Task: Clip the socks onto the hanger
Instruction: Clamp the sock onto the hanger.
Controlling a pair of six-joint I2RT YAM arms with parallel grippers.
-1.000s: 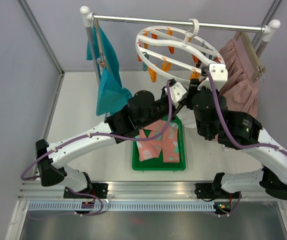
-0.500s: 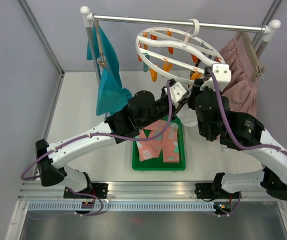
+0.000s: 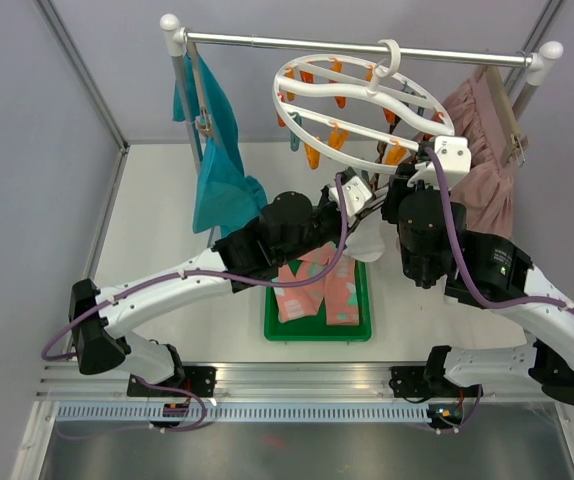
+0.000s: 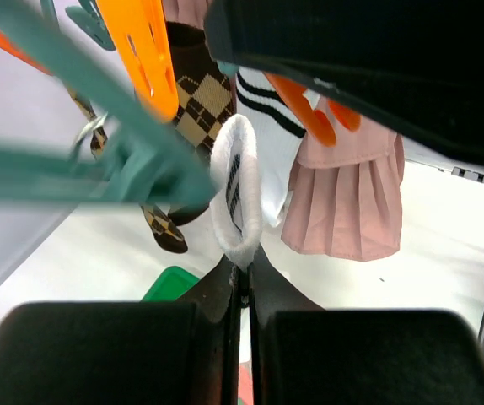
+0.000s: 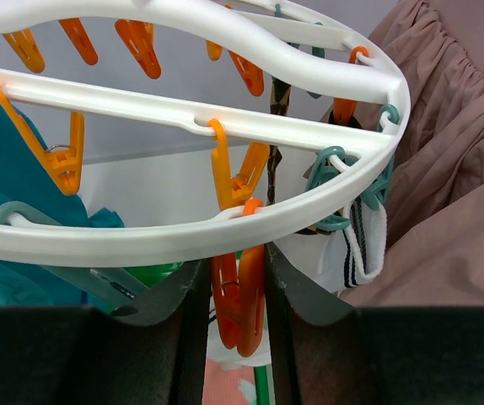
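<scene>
The white ring hanger (image 3: 362, 95) hangs from the rail with orange and teal clips. My left gripper (image 4: 244, 263) is shut on the cuff of a white black-striped sock (image 4: 237, 190), held just below the ring between the two arms (image 3: 369, 243). My right gripper (image 5: 235, 291) is shut on an orange clip (image 5: 240, 308) that hangs from the ring's near rim (image 5: 183, 236). An argyle sock (image 4: 198, 93) and another white striped sock (image 5: 362, 245) hang from clips. Pink patched socks (image 3: 317, 285) lie in the green tray (image 3: 317, 335).
A teal garment (image 3: 217, 170) hangs at the rail's left end and a dusty-pink pleated skirt (image 3: 482, 160) at its right end, close behind my right wrist. The rail's posts stand at both back corners. Grey walls close in the left and right sides.
The ring has barely moved with my right gripper, whose jaws closed on the orange clip. My left gripper has moved lower with the white sock.
</scene>
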